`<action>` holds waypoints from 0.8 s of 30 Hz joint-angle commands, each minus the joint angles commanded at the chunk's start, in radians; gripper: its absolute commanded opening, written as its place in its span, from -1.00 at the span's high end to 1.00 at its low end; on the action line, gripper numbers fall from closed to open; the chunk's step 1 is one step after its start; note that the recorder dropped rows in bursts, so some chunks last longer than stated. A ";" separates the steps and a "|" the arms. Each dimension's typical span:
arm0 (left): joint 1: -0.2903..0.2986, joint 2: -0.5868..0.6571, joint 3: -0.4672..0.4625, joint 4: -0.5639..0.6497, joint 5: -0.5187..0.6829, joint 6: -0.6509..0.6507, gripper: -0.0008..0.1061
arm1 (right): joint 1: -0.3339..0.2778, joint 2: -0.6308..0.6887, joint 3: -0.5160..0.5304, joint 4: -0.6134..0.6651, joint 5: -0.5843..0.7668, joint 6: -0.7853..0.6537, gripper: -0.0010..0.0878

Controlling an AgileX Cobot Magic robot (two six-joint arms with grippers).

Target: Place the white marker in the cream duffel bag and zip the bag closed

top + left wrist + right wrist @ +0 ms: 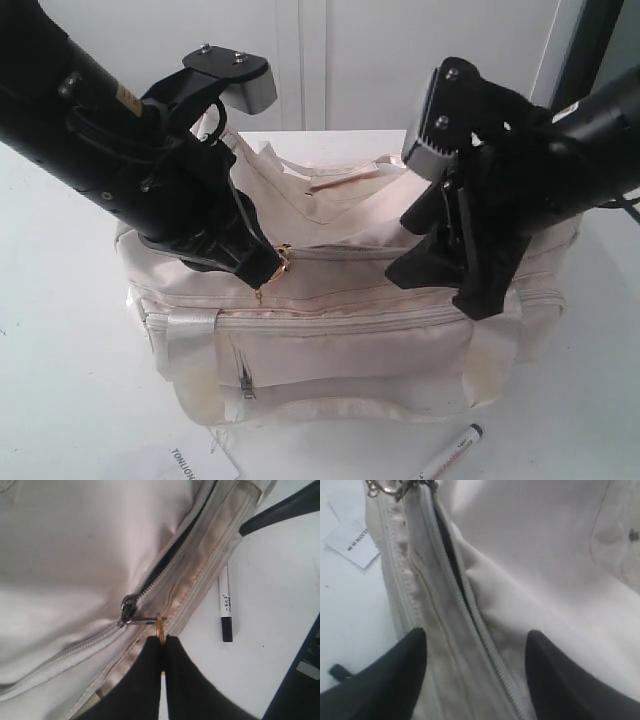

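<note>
The cream duffel bag (340, 330) fills the middle of the table. Its top zip (165, 562) is partly open, showing dark lining. My left gripper (162, 639) is shut on the gold keyring (159, 627) that hangs from the zip pull (129, 610); in the exterior view this gripper (268, 272) sits over the bag's top left. My right gripper (476, 636) is open, its fingers straddling the zip line (470, 605) without touching; it (455, 270) hovers over the bag's right end. The white marker (450, 455) with its dark cap lies on the table in front of the bag, and the marker (226, 605) shows beside the bag.
A flat white paper tag (190, 462) with black letters lies at the front edge, left of the marker; the tag (354, 541) shows next to the bag. Shiny webbing handles (195, 345) run down the bag's front. White table (60, 380) surrounds the bag.
</note>
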 joint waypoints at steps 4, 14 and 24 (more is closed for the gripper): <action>0.000 0.000 0.000 0.000 -0.002 0.006 0.99 | 0.051 0.000 0.031 0.009 -0.067 -0.042 -0.28; 0.000 0.000 0.000 0.000 -0.002 0.006 0.99 | 0.083 0.010 0.060 0.068 -0.138 -0.131 0.30; 0.000 0.000 0.000 0.017 0.003 0.006 0.99 | 0.083 0.010 0.060 0.061 -0.119 -0.116 0.96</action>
